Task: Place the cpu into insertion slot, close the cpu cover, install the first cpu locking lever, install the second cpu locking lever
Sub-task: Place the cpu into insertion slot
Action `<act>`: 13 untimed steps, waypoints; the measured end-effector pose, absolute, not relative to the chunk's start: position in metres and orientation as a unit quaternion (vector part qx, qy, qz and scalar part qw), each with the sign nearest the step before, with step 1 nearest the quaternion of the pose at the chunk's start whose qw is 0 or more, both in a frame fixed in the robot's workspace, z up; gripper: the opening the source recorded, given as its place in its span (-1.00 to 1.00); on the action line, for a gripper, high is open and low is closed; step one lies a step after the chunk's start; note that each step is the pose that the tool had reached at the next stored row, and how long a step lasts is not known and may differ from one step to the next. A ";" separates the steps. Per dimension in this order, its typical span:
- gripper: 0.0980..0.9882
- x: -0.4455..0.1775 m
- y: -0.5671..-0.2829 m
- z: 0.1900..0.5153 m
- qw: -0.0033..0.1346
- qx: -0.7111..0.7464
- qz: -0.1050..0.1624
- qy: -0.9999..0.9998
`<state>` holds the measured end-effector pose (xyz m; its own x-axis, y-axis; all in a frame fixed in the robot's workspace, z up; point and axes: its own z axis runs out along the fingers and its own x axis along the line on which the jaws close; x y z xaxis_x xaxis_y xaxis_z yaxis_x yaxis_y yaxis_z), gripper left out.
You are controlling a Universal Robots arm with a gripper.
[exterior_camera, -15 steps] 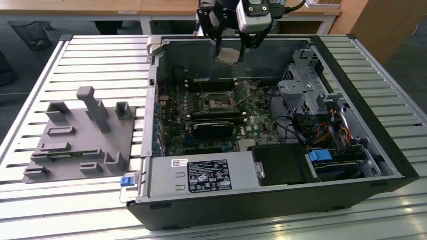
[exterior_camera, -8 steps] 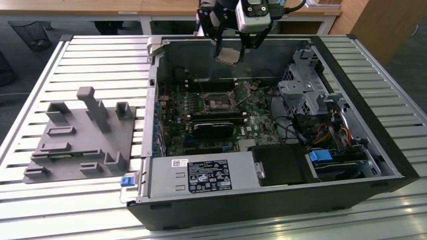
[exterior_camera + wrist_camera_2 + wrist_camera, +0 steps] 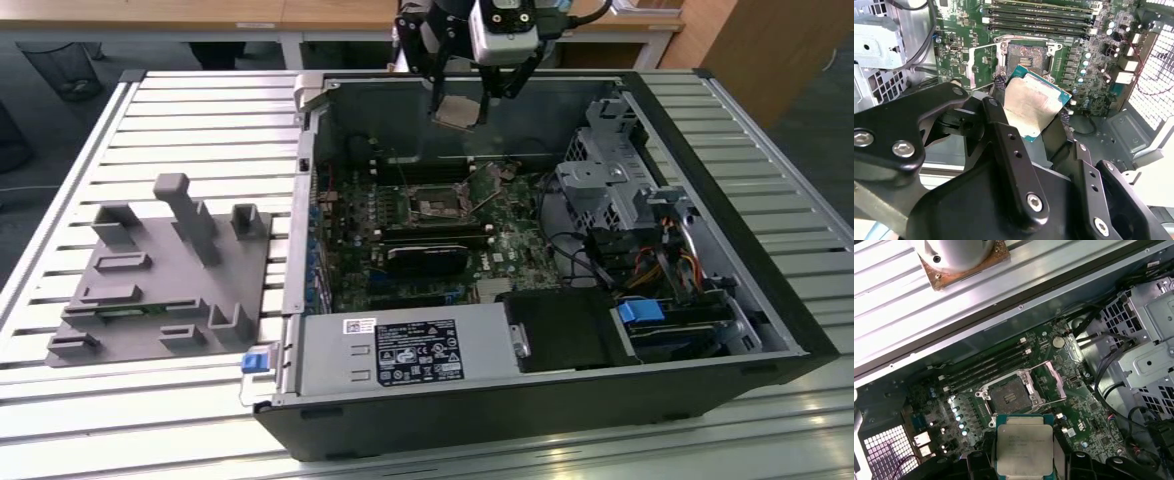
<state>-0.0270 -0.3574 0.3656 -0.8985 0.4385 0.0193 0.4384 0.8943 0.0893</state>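
Observation:
My gripper (image 3: 462,103) hangs over the back of the open computer case, shut on the cpu (image 3: 458,112), a small square chip with a silvery-grey top. In both wrist views the cpu (image 3: 1031,105) (image 3: 1024,447) sits between the black fingers (image 3: 999,82), tilted and well above the board. The insertion slot (image 3: 434,205) (image 3: 1026,60) (image 3: 1008,397) lies bare below it, a dark centre in a silvery rim on the green board. The cpu cover (image 3: 1054,382) (image 3: 981,65) stands swung up at one side of the slot.
A black heatsink block (image 3: 427,255) and long memory slots (image 3: 989,365) flank the socket. A metal drive cage (image 3: 607,190) with cables fills the case on the exterior view's right. A grey fixture (image 3: 160,270) lies on the slatted table (image 3: 200,120) at the left.

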 end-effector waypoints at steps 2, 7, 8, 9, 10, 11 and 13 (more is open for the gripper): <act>0.00 -0.027 -0.357 0.366 0.001 0.228 0.046 0.973; 0.00 -0.027 -0.357 0.365 0.002 0.251 0.045 0.967; 0.00 -0.027 -0.357 0.365 0.002 0.256 0.045 0.966; 0.00 -0.027 -0.357 0.365 0.002 0.262 0.045 0.964; 0.00 -0.027 -0.357 0.365 0.003 0.268 0.045 0.962; 0.00 -0.027 -0.357 0.365 0.003 0.273 0.045 0.961; 0.00 -0.027 -0.357 0.365 0.003 0.281 0.045 0.959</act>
